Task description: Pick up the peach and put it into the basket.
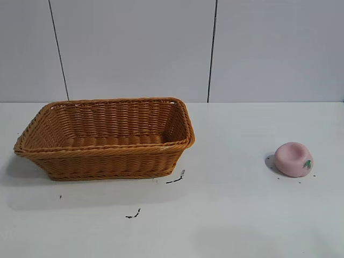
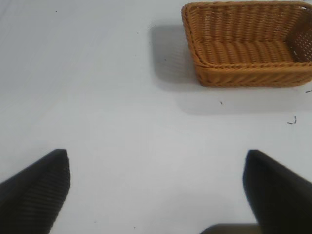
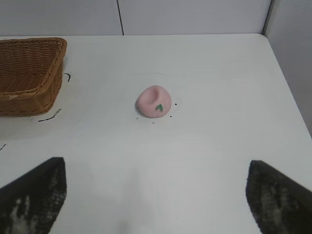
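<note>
The pale pink peach (image 1: pixel 293 159) with a small green leaf mark lies on the white table at the right, well apart from the basket. In the right wrist view the peach (image 3: pixel 153 102) sits some way ahead of my right gripper (image 3: pixel 156 168), whose jaws stand wide open with nothing between them. The orange-brown wicker basket (image 1: pixel 107 156) stands at the left, with nothing in it that I can see. The left wrist view has the basket (image 2: pixel 248 73) far ahead of my left gripper (image 2: pixel 156 161), which is open over bare table. Neither arm appears in the exterior view.
Small dark marks (image 1: pixel 175 179) dot the table in front of the basket. A pale panelled wall (image 1: pixel 161 48) rises behind the table. In the right wrist view the table's edge (image 3: pixel 287 92) runs past the peach.
</note>
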Robot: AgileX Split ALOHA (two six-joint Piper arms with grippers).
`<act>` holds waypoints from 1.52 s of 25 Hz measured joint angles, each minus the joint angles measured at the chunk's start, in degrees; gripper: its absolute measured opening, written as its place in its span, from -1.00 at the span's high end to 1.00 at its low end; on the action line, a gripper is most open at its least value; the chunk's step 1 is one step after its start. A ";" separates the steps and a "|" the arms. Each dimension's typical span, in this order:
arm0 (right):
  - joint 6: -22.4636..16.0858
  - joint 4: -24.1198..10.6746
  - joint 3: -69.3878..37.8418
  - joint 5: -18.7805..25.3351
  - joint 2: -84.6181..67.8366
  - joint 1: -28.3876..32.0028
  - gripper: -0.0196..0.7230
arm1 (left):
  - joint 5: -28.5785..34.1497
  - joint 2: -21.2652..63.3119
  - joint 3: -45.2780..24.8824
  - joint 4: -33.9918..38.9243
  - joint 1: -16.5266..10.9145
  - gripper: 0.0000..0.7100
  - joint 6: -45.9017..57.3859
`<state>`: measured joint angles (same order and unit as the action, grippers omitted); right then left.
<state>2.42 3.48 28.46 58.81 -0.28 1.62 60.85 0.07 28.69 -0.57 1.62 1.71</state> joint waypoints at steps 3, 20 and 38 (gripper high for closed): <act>0.00 0.05 0.00 0.00 0.00 0.00 -0.93 | 0.00 0.00 0.00 0.00 0.00 -0.95 0.00; -1.08 0.01 11.07 -1.49 28.71 0.00 -0.93 | 0.00 0.00 0.00 0.00 0.00 -0.95 0.00; 3.93 -3.01 43.87 -2.39 93.79 -5.26 -0.93 | 0.00 0.00 0.00 0.00 0.00 -0.95 0.00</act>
<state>6.35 0.47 72.34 56.42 93.51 -3.63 60.85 0.07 28.69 -0.57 1.62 1.71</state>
